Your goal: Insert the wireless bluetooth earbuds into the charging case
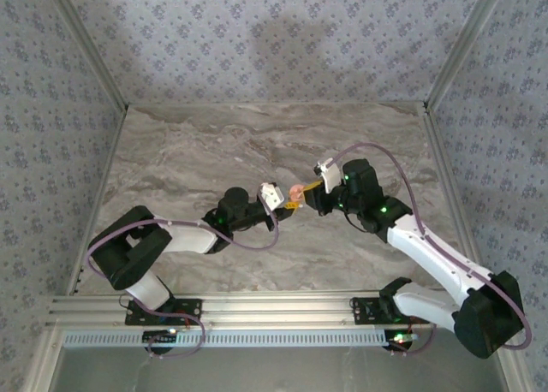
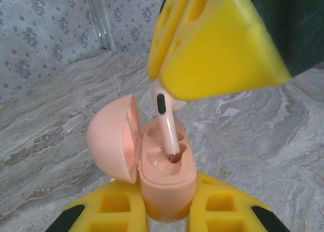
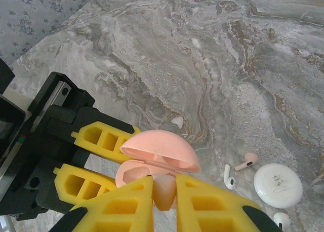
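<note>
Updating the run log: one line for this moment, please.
left hand: shut on open charging case | right hand: shut on earbud, stem tip in case socket | table: loose pink earbud, white disc

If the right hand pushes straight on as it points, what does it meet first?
The open charging case, gripped by the left hand: the earbud the right hand pinches has its stem tip at a socket, seemingly touching.

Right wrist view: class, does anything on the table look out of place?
Yes: a pink earbud and a white earbud lie loose on the marble table beside a white round case, neither in a case.
</note>
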Controlling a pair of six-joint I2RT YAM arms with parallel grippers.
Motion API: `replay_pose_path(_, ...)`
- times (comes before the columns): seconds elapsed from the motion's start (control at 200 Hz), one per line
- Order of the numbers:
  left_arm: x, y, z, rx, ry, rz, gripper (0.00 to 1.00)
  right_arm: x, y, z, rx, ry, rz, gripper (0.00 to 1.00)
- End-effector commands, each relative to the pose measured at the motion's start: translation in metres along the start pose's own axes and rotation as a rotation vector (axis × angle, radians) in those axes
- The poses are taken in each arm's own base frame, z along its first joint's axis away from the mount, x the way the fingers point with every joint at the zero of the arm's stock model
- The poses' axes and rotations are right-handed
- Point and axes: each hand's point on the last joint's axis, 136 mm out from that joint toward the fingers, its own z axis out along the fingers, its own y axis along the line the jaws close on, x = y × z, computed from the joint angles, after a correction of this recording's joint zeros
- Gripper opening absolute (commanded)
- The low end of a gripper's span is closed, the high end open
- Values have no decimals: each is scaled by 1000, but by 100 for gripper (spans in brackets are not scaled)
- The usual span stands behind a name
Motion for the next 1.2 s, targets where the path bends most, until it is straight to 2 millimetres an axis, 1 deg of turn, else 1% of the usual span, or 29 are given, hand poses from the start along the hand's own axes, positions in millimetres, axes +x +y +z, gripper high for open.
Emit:
replay_pose_path(0.0,-19,-1,-3,-3,-46,35,8,-14,3,-12,17,-39,-38,16)
replay_pose_path(0.19,-20,-1,-2,-4,-48,36,8,-18,1,-17,34,-50,-48,16)
replay_pose_path(0.415,-25,-2,-3,-3,-58,42,8,0,-9,-12,70,19,-53,16)
replay_pose_path(0.485,-25,-1,-4,-4,-59,43,8,2,-10,-11,72,30,-53,16)
replay_pose_path(0.8,-29,-2,-4,-1,-67,45,8,3,-2,-8,24,30,-59,16)
replay_pose_path(1.049,-31,-3,-4,9,-71,48,8,8,4,-6,-30,55,-75,16)
replay_pose_path(1.199,-33,-8,-6,33,-78,50,8,14,6,-5,-65,81,-88,16)
